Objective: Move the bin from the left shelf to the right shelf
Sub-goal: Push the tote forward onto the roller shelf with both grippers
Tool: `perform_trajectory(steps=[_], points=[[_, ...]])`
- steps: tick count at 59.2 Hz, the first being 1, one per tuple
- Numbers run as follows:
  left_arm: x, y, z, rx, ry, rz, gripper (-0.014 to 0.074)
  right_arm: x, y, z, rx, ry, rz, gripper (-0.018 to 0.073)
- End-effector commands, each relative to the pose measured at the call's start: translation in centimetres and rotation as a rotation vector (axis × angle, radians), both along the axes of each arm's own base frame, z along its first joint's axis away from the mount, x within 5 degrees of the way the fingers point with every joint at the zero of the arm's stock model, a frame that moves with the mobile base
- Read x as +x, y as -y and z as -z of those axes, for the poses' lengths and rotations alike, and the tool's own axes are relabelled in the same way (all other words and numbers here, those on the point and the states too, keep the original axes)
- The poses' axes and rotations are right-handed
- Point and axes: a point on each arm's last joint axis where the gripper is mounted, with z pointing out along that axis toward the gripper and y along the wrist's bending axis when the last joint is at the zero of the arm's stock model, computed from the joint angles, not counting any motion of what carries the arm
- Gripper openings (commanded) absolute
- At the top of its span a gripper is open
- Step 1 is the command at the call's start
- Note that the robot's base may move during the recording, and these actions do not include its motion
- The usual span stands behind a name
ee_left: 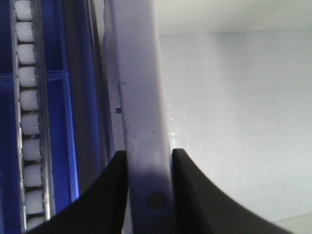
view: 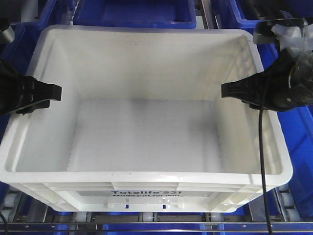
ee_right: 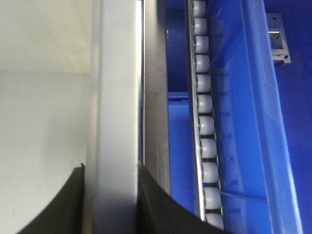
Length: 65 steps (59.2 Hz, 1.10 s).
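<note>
White bin (view: 146, 142), on roller shelf among blue bins (view: 132, 12). We clamp left claw (ee_left: 148, 161) and right claw (ee_right: 109, 170) on opposite rims; lift level, both together.

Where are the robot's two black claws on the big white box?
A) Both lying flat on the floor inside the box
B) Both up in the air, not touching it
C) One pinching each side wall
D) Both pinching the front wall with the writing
C: the left gripper has the left wall of the bin between its fingers, and the right gripper straddles the right wall likewise.
</note>
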Motion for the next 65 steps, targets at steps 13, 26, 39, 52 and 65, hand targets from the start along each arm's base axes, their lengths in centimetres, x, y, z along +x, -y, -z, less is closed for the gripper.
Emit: perform_trajectory(steps=[13,26,39,52,65], points=[[1.9,0.5,-0.8,-0.012,0.121,0.008,0.0022,1.9,-0.5,-1.5,0.035,0.175,-0.012,0.0045],[2.7,0.8,0.0,-0.001,0.094,0.008,0.0069,2.9,-1.0,-0.2,0.018,0.138,-0.015,0.0098],[3.1,0.9,0.6,0.004,0.071,0.008,0.0207,3.2,-1.2,0.3,0.011,0.124,-0.016,0.0232],[3.3,1.0,1.0,0.011,0.045,0.008,0.0357,3.4,-1.2,0.5,0.007,0.117,-0.015,0.0359],[3.0,0.9,0.7,0.008,0.050,0.007,0.0418,3.2,-1.1,0.0,0.010,0.136,-0.012,0.0394]])
